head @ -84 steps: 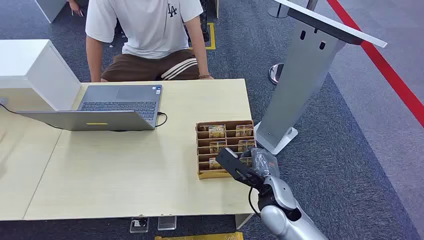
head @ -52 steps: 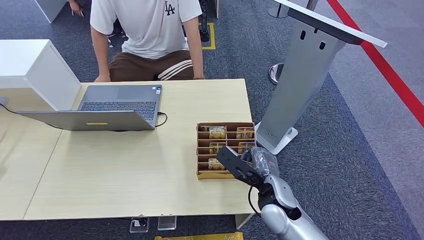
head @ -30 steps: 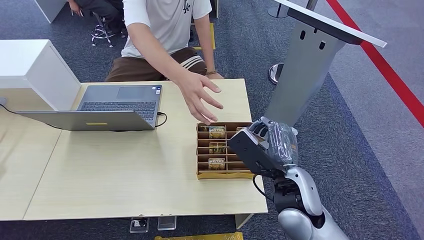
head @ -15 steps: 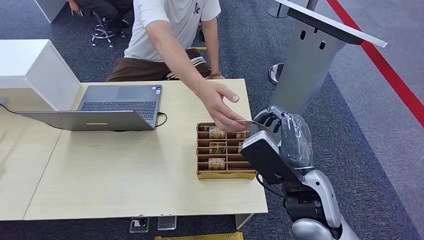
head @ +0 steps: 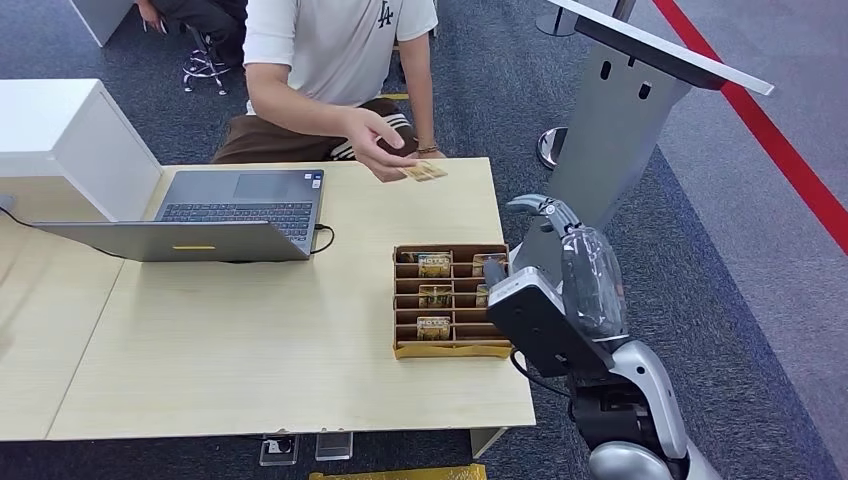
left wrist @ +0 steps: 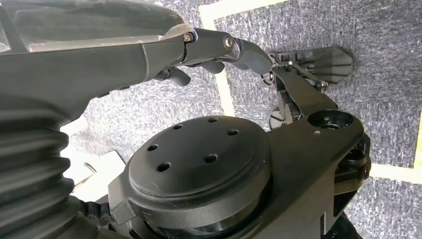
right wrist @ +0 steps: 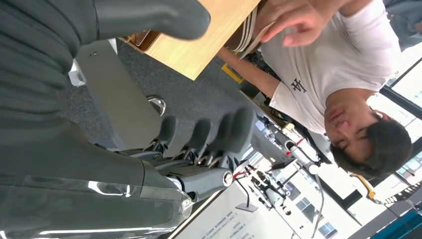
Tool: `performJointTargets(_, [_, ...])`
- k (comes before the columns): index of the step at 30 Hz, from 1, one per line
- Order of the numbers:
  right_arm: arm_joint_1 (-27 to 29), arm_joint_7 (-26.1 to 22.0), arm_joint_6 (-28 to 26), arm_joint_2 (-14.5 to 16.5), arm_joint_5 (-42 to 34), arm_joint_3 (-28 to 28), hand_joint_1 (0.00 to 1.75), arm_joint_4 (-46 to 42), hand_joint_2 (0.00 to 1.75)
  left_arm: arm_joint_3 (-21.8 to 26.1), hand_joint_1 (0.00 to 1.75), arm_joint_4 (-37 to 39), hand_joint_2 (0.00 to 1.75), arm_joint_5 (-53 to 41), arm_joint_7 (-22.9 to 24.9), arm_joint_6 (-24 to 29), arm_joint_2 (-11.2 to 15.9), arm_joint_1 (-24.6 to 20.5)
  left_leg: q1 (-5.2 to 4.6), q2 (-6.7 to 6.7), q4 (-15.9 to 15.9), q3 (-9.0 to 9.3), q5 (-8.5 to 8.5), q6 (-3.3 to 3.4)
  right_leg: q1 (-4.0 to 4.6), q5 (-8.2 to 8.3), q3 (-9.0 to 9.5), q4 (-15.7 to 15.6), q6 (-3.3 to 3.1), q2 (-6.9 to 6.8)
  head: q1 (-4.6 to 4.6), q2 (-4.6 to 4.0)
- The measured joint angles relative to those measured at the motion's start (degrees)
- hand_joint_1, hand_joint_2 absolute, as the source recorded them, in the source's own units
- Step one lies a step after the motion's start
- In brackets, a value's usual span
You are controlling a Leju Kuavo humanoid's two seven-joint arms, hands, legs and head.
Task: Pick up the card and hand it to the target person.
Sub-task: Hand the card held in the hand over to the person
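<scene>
Small gold card (head: 424,172) is sitting in person's hand (head: 375,140) over the pale wood table (head: 250,340)'s far edge. Robot's right hand (head: 545,235) is hovering w/ fingers spread, holding nothing, beside brown slotted card box (head: 405,350). Left hand (left wrist: 199,47): grip unclear.

A broad stretch of bare tabletop (head: 250,340) is left open between the laptop (head: 205,215) along the far left edge and the brown card rack (head: 448,298) set close to the right edge. The far right corner is taken up by the person's hand (head: 378,140), by which a card (head: 424,171) is held just over the tabletop. Beyond the right edge, the passage is narrowed by the grey kiosk stand (head: 610,140), and the right hand (head: 555,255) is raised with fingers spread, holding nothing, between that stand and the rack.
</scene>
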Motion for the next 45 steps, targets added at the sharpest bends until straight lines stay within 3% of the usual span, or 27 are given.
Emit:
performJointTargets(5, [0.0,-1.07,0.11,-0.08,-3.36,0.01,0.0,-0.02,1.75,0.0,0.0,0.0,0.0,0.21,0.03,0.17,0.02,0.0,0.0,0.0,0.0,0.0,0.0,0.0,0.0,0.0,0.0,0.0,0.0,0.0,-0.01,0.0])
performJointTargets(12, [0.8,-7.69,1.86,-0.47,-19.47,-0.05,0.0,0.94,1.75,0.03,0.0,0.0,0.0,0.71,0.06,0.22,0.02,0.0,0.0,0.0,0.0,-0.01,0.0,0.0,0.0,0.0,-0.01,0.0,0.0,0.0,-0.01,0.0])
performJointTargets(19, [5.89,-20.02,6.03,-1.32,-43.48,-1.68,0.0,3.58,1.75,0.04,0.0,0.0,0.0,1.15,0.39,0.53,0.08,0.03,0.0,-0.01,0.0,-0.02,-0.01,0.0,0.0,-0.01,-0.02,0.0,0.0,-0.01,0.0,0.0])
performJointTargets(22, [8.33,-23.78,7.09,-1.7,-49.4,-3.1,0.0,4.7,1.75,0.06,0.0,0.0,0.0,1.53,0.4,0.8,0.15,0.03,0.0,-0.01,0.0,-0.02,-0.02,0.0,0.0,-0.01,-0.02,0.0,0.0,-0.01,-0.03,0.0])
performJointTargets(33, [14.22,-21.62,3.69,-2.62,-48.84,-8.18,0.02,7.53,1.75,0.57,0.0,0.0,0.0,2.36,0.97,1.45,0.24,0.09,0.0,0.0,0.0,-0.01,-0.01,0.0,0.0,-0.01,-0.02,-0.01,0.0,0.0,-0.02,0.0])
performJointTargets(45, [15.5,-19.46,1.91,-2.9,-44.97,-10.4,0.02,8.46,1.75,0.57,0.0,0.0,0.0,2.35,1.13,1.48,0.24,0.09,0.0,0.0,0.0,0.0,-0.01,0.0,0.0,-0.01,-0.01,-0.01,0.0,0.0,-0.01,0.0])
